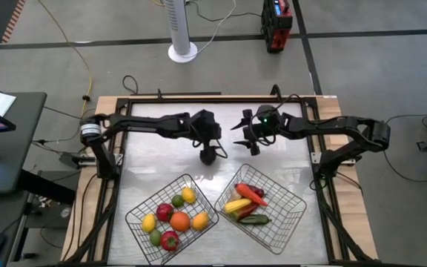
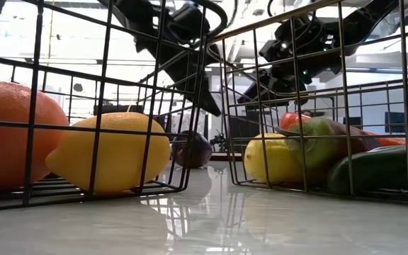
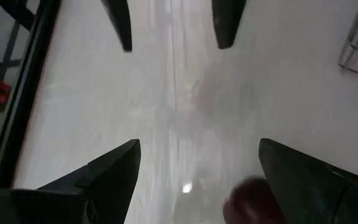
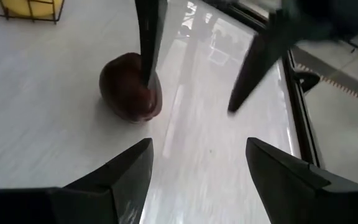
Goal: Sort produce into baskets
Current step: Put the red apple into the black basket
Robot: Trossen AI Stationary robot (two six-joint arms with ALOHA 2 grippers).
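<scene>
Sorting is nearing completion: both baskets (image 1: 141, 221) are holding produce, and one dark purple piece (image 1: 209, 155) is lying loose. Left gripper (image 1: 210, 143) and right gripper (image 1: 252, 141) are hovering nearby, jaws open and empty.

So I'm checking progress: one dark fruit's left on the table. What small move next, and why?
Probably lower the left gripper, open, over the dark fruit and close on it. It lies loose just below that gripper, outside both baskets. The right gripper hovers open nearby.

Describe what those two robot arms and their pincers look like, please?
Both arms are dark, jointed and slim. The left arm has a silver band near its base. The right arm shows a small green light. The left gripper and right gripper each have two black tapered fingers.
</scene>
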